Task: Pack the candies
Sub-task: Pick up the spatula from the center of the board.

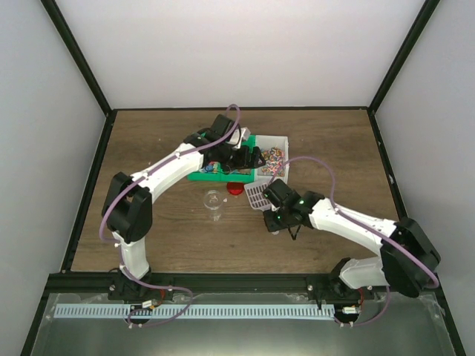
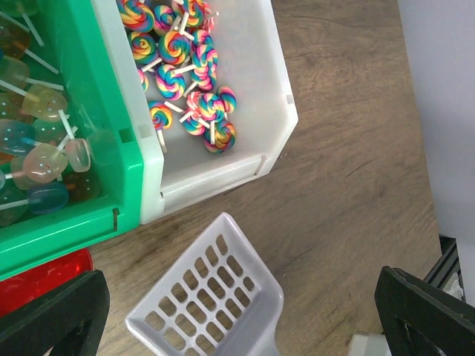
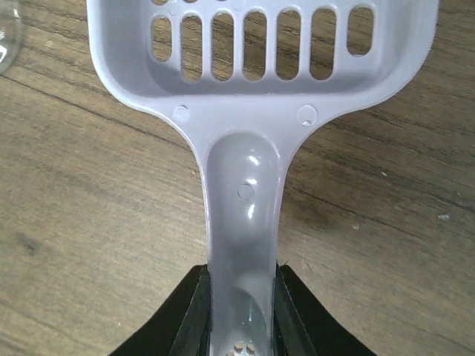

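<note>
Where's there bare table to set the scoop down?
Bare table: left of the left arm, along the far edge behind the green bin, and right of the white bin. Crowded centre: both bins, red lid, jar, scoop.

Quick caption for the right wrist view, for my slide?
Right gripper clamps the handle of a grey slotted plastic scoop over the brown wooden table.

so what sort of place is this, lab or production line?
Most likely a lab test cell, not a line: a wooden table boxed in by plain white panels on a black frame, with a green bin and white bin of lollipops staged on it.
</note>
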`<state>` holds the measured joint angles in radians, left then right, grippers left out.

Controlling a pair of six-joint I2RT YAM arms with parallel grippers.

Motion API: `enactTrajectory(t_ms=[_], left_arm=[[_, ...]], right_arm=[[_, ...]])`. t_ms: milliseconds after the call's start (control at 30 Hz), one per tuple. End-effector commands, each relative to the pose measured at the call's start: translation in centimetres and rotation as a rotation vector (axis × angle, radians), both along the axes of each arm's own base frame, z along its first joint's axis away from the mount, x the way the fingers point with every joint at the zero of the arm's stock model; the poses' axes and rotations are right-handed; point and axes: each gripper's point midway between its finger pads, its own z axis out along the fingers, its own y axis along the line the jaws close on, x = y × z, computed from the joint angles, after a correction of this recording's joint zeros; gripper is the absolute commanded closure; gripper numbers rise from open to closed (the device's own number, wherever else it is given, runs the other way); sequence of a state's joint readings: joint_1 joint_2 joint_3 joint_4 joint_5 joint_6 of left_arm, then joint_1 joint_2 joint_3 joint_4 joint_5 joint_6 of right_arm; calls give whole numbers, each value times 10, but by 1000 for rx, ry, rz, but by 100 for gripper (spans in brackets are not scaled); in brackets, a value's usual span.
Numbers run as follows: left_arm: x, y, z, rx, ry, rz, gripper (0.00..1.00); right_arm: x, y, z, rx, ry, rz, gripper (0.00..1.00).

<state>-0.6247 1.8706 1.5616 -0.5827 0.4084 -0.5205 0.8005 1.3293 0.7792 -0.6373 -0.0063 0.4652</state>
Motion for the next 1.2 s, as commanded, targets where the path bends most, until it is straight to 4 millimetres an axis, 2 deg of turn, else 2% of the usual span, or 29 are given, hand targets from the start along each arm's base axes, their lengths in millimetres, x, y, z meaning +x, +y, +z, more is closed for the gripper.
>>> enactTrajectory(t_ms=[0, 167, 200, 267, 367, 533, 667, 800, 1000, 1167], left_arm=[[5, -5, 17, -44, -34, -30, 0], [4, -18, 13, -84, 3, -85, 0], [4, -20, 11, -86, 10, -91, 2], [4, -23, 8, -91, 19, -104, 13], [4, -31, 9, -115, 34, -149, 25], [-4, -36, 4, -110, 72, -228, 28], [-12, -34, -2, -102, 99, -259, 35], [-16, -32, 4, -106, 86, -271, 34], [-14, -25, 9, -124, 84, -257, 20], [-17, -22, 9, -137, 90, -262, 26]], right_arm=[[-1, 1, 28, 39, -35, -14, 81], [0, 2, 45, 69, -64, -11, 81], [0, 3, 48, 74, -66, -9, 81], [1, 7, 55, 94, -73, 1, 81], [2, 10, 65, 107, -78, 9, 80], [6, 9, 83, 123, -125, 17, 80], [5, 5, 80, 98, -121, 16, 80], [4, 0, 78, 87, -122, 2, 81], [7, 0, 81, 79, -129, -2, 82], [12, 0, 91, 82, -147, 0, 82]])
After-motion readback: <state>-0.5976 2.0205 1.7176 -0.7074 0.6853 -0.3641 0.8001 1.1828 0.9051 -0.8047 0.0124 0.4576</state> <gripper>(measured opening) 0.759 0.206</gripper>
